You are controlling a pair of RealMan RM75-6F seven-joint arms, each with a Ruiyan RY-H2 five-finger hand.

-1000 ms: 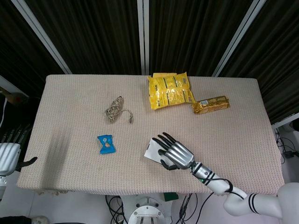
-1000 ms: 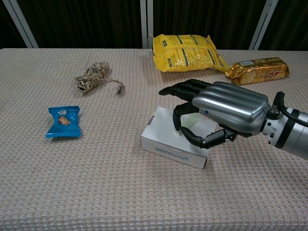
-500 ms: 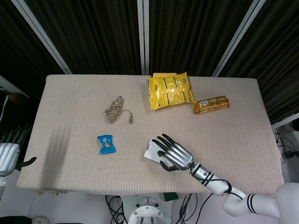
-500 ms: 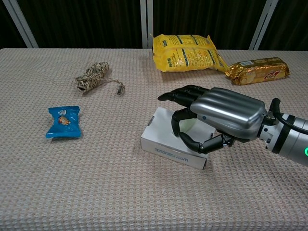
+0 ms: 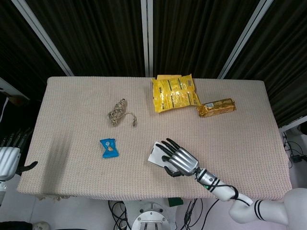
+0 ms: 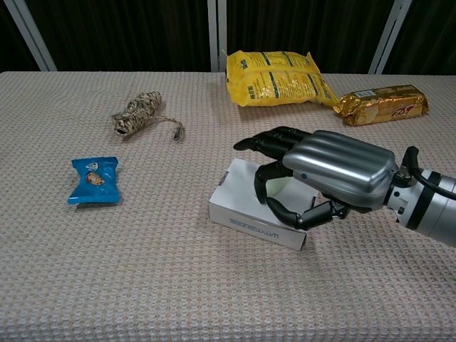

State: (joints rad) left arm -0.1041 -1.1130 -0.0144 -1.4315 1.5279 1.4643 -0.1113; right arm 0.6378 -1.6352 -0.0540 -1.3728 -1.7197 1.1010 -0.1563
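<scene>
Since a second ago your right hand (image 6: 324,174) has drawn slightly back toward the lower right of the head view and now sits a little lower over the white box (image 6: 246,205). Its fingers (image 6: 265,142) are spread and curved over the box's right half, the thumb hooked in front of the near edge; whether they touch it you cannot tell, and nothing is gripped. The box lies flat on the counter (image 5: 72,120), low and just right of centre in the head view. A blue snack packet (image 5: 109,147) lies to its left, a twine bundle (image 5: 118,111) further up left. A yellow bag (image 5: 173,92) and a gold wrapped bar (image 5: 217,108) lie toward the upper right. Your left hand (image 5: 9,158) hangs off the counter's left edge, fingers apart, holding nothing.
</scene>
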